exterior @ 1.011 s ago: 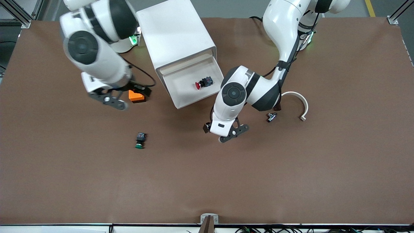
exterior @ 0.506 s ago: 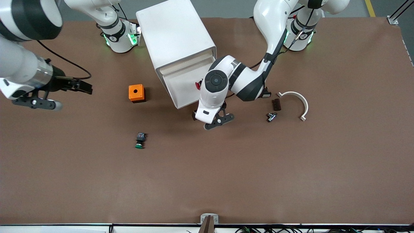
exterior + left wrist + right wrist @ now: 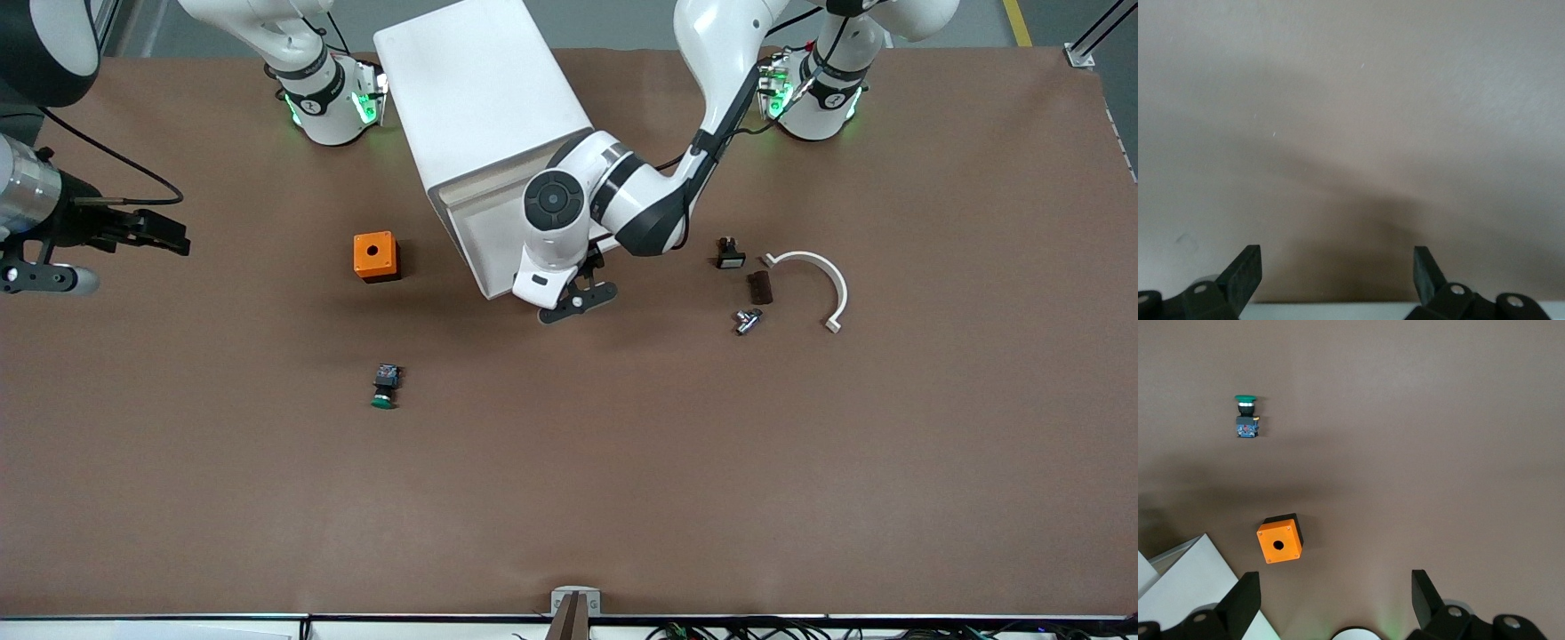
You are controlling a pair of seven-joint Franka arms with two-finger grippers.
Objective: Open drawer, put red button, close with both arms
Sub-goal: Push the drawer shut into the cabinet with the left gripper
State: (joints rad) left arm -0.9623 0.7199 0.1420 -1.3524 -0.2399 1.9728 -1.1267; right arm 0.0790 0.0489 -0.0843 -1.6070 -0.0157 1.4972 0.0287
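The drawer (image 3: 480,233) stood pulled out of the white cabinet (image 3: 480,98) near the table's edge along the robots' bases. The left gripper (image 3: 576,302), jaws apart and empty, hung just off its front wall. The red button showed in no view; if it lay in the tray, the left arm's wrist covered it. The right gripper (image 3: 1335,603), also spread wide and empty, waited over the table's edge at the right arm's end, well apart from the cabinet. A push from the left alone, landing off-centre, might skew the drawer or slide the unbraced cabinet, and a spread finger could catch the tray's rim. The right wrist view showed its fingers apart, above the orange box (image 3: 1279,547) and the green-capped switch (image 3: 1245,415). The left wrist view gave a bare surface and the drawer's white edge.
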